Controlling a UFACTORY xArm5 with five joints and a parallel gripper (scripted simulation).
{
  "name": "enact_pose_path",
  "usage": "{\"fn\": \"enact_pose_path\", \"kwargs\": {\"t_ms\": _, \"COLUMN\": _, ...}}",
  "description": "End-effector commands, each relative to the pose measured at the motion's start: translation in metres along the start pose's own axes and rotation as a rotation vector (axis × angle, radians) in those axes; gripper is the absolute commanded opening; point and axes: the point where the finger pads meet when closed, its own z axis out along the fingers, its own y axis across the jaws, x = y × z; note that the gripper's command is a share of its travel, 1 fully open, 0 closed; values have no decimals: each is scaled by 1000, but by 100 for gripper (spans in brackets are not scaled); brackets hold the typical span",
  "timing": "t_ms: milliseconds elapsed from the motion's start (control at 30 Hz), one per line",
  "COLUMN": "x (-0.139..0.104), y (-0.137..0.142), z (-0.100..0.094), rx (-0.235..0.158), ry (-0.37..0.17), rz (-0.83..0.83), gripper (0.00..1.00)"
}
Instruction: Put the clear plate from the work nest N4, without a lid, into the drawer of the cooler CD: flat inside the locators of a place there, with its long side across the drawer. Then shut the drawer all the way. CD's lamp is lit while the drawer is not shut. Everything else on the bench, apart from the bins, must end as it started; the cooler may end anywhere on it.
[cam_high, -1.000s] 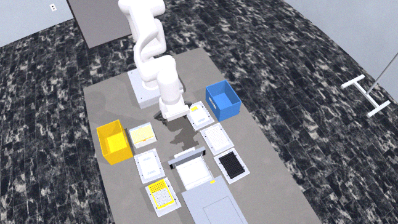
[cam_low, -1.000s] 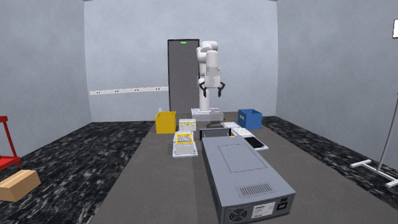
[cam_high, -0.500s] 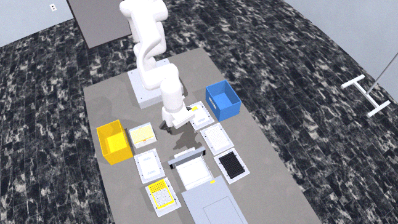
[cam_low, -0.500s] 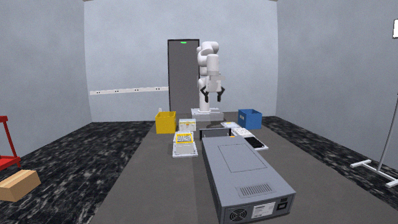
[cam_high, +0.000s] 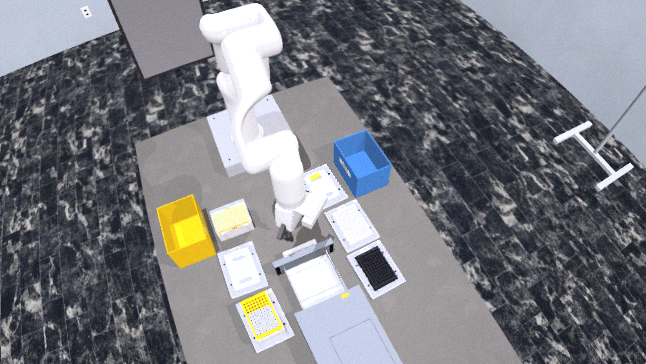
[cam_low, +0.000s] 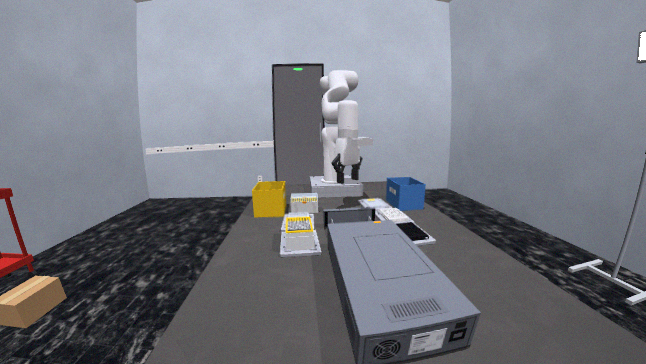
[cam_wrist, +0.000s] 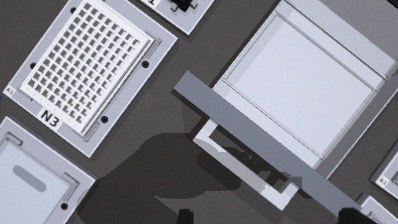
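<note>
While the arm leans forward from its base plate, the gripper hangs above the bench, near the drawer's handle, with its fingers spread wide and nothing between them. From the wrist view the handle and the grey drawer front run on a slant, with the gripper's shadow lying on the bench beside them. The drawer stands pulled out of the cooler, its pale floor showing, and a small yellow lamp shows on the cooler's top edge. The clear plate lies flat in its nest just beside the drawer, on the side of the yellow bin, well apart from the gripper. Across the drawer, a white plate sits in nest N3 and a black plate in the next nest toward the cooler. A blue bin stands beyond those, and a box with a yellow rim sits beside the cooler. A pale yellow box stands just beside the yellow bin.
</note>
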Motion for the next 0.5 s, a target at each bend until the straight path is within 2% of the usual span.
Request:
{"fn": "enact_pose_path", "kwargs": {"t_ms": 0, "x": 12, "y": 9, "z": 11, "rx": -3, "ry": 3, "rz": -120, "gripper": 88}}
{"fn": "enact_pose_path", "kwargs": {"t_ms": 100, "x": 18, "y": 14, "z": 20, "rx": -3, "ry": 3, "rz": -220, "gripper": 88}}
{"fn": "enact_pose_path", "kwargs": {"t_ms": 400, "x": 18, "y": 14, "z": 20, "rx": -4, "ry": 3, "rz": -520, "gripper": 88}}
{"fn": "enact_pose_path", "kwargs": {"t_ms": 467, "x": 18, "y": 14, "z": 20, "rx": -4, "ry": 3, "rz": -520, "gripper": 88}}
